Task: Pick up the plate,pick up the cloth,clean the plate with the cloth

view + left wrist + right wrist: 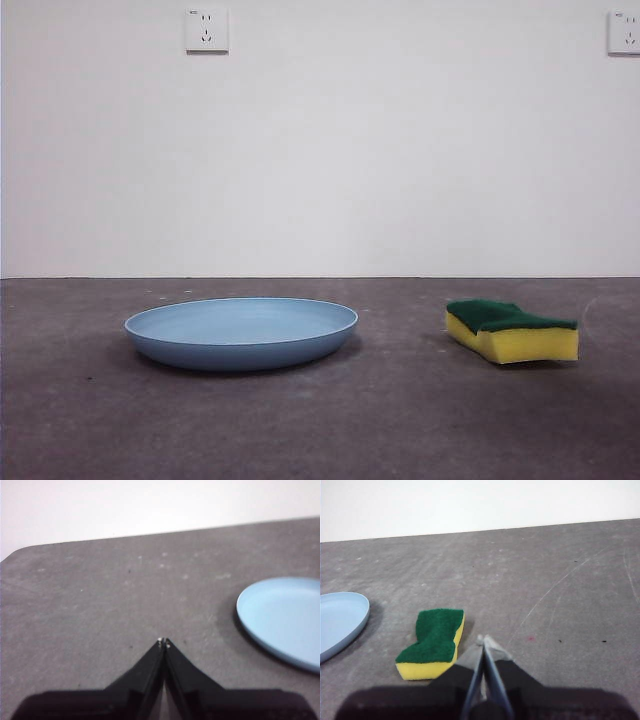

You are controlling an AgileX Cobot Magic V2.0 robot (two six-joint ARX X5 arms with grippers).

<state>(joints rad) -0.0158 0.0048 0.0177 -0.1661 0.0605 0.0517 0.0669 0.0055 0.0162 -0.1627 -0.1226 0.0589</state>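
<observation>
I find both grippers, left gripper (164,642) and right gripper (483,640), clenched empty; I should open the left and take the wide, shallow light-blue plate (284,620), lying to its side, by the rim, while the yellow foam sponge with green scouring layer (434,642) waits just beside the right.

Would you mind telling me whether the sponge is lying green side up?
Yes: the sponge lies flat on the table, its dark green scouring layer facing up and yellow foam beneath.

Front view: low, near tabletop (320,430) height, facing level toward white wall (320,150). Wrist views: raised, angled down across grey tabletop toward same wall. Shared: wide light-blue matte plate (241,333) in all three; yellow foam sponge with green scouring layer (434,643) in front and right wrist.
</observation>
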